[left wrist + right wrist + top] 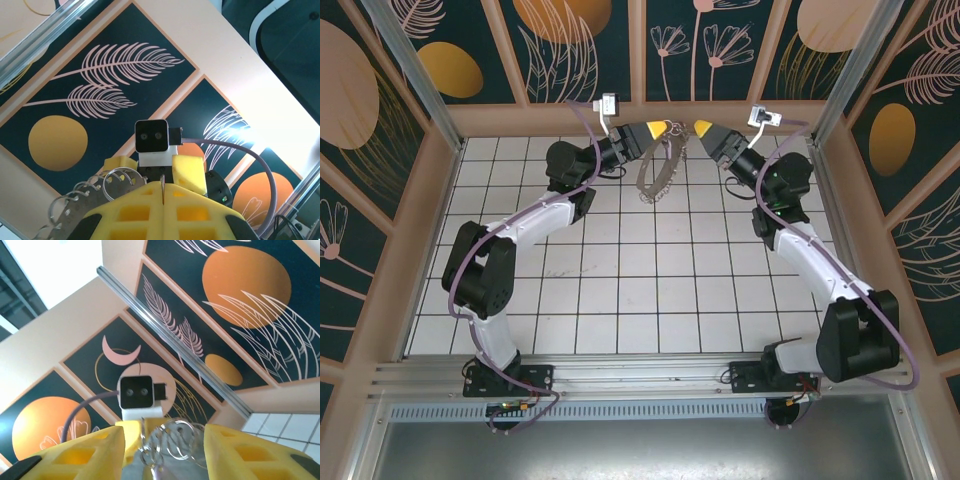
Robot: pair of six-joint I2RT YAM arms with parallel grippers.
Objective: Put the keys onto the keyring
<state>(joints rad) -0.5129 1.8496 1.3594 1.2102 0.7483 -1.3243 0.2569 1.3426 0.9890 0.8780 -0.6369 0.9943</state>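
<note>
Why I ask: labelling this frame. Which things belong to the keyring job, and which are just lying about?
Job:
- keyring, hanging from the shut left hand
- right hand, open, with ring loops between its jaws

Just there:
- tiled table
- leaf-patterned wall panels

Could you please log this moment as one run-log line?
left fingers: shut on keyring | right fingers: open, astride keyring | keyring: aloft

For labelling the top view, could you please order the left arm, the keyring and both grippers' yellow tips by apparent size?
Largest: the left arm.
Next: the keyring.
Smallest: the yellow tips of the left gripper and right gripper, which look alike, so unranked.
</note>
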